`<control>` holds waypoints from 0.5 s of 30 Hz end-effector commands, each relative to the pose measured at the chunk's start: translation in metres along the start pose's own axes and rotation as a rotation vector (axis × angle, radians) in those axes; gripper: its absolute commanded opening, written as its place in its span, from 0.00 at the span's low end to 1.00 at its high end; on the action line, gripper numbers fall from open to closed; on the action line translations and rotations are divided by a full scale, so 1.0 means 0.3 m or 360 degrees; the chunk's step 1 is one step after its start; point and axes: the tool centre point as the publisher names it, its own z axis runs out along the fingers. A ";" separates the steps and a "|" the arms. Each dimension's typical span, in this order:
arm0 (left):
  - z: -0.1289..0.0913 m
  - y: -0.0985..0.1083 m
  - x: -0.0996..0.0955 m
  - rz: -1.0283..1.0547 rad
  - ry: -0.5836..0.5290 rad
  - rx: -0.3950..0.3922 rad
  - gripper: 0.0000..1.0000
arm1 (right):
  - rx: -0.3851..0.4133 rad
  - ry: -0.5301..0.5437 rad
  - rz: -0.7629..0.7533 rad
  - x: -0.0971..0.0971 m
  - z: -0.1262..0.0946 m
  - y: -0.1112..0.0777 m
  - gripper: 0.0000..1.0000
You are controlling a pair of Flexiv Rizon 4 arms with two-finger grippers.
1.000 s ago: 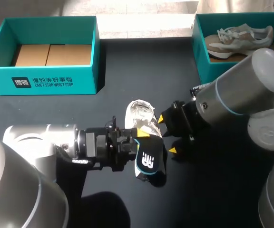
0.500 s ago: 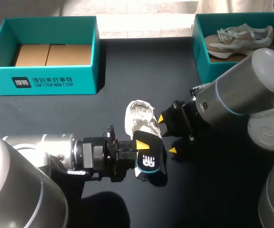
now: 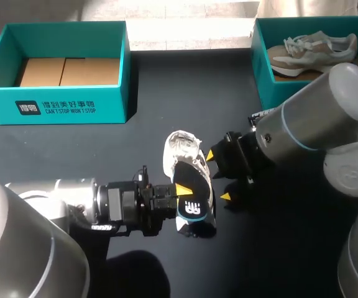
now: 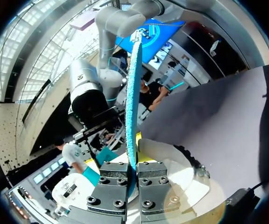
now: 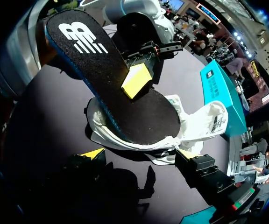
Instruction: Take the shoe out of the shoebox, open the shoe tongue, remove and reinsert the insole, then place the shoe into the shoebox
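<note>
Insole (image 3: 192, 205) was clamped by the left fingers (image 5: 135, 80) over the shoe (image 3: 182, 150); right fingers (image 3: 227, 197) were spread apart alongside.

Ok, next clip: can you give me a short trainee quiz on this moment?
1. True or false: the left shoebox holds a shoe.
2. What is the left gripper shut on? A) a shoelace B) the insole C) a box lid
3. Fill in: the beige shoe lies in the ____-hand shoebox.

Key: 1 false, it holds only brown cardboard; 2 B; 3 right.
</note>
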 end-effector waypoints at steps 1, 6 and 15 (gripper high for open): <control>0.015 0.041 -0.022 0.0007 -0.0014 -0.0001 0.00 | -0.0001 -0.0003 0.0000 0.005 0.000 0.000 1.00; 0.040 0.072 -0.061 0.0018 -0.0021 -0.0013 0.00 | -0.0001 -0.0003 0.0000 0.005 0.000 0.000 1.00; 0.040 0.131 -0.065 0.0003 -0.0005 -0.0074 0.00 | -0.0001 -0.0003 0.0000 0.005 0.000 0.000 1.00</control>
